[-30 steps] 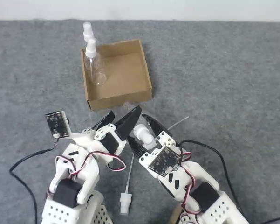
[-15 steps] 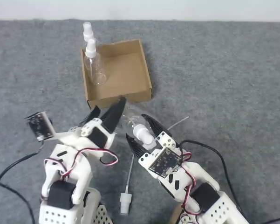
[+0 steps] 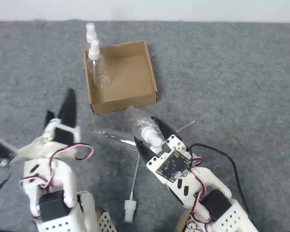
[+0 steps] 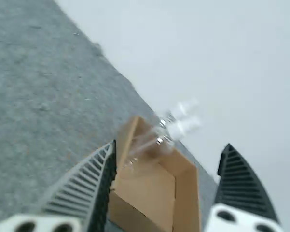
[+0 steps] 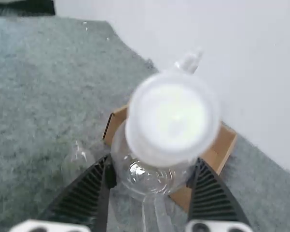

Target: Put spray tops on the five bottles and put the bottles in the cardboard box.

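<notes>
Nearest, behind both arms' fingers: a loose spray top [image 3: 130, 209] on the bench [image 3: 241, 72], tube pointing forward. Next, right fingers [image 3: 145, 129] pinching a capped bottle [image 3: 144, 123] at the neck. Just beside them, lying flat, a bare bottle [image 3: 111, 134]. Left fingers [image 3: 59, 104] spread and empty, swung well away from the held bottle they flanked a second ago. Probably top seated, ready for boxing. Ahead, the cardboard box [image 3: 135, 96] holding one finished bottle [image 3: 100, 72]. At its far wall, another topped bottle [image 3: 90, 31], inside or outside unclear.

Grey carpet [image 3: 241, 72], white wall [image 3: 193, 8]
</notes>
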`<state>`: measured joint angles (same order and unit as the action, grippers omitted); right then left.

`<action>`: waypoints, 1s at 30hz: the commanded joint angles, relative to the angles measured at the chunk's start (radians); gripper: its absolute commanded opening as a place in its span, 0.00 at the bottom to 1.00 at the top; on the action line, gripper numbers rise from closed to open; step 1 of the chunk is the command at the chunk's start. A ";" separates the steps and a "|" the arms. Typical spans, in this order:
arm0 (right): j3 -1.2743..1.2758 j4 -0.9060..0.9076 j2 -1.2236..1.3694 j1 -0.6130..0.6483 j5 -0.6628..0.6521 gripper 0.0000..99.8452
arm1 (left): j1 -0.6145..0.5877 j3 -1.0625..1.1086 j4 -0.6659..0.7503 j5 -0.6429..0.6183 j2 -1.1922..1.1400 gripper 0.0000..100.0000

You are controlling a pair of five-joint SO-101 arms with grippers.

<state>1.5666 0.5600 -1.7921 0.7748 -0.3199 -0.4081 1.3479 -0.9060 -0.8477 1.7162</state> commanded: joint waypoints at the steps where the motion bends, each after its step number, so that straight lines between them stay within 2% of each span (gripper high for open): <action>1: -0.115 0.004 -0.016 -0.018 0.003 0.11 | -0.057 0.018 0.006 -0.069 -0.002 0.32; 6: -0.199 -0.002 0.067 -0.018 0.002 0.12 | -0.095 0.058 0.052 -0.081 -0.002 0.32; 14: -0.385 -0.136 0.438 -0.018 0.002 0.12 | -0.153 0.142 0.170 -0.081 -0.002 0.32; 19: -0.489 -0.228 0.657 -0.018 0.006 0.11 | -0.161 0.148 0.169 -0.081 -0.002 0.32; 30: -0.756 -0.285 1.049 -0.016 0.011 0.11 | -0.161 0.163 0.170 -0.081 -0.002 0.32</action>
<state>0.9452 0.3053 -0.8101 0.7764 -0.3199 -0.5631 1.5244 -0.7710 -0.9152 1.7008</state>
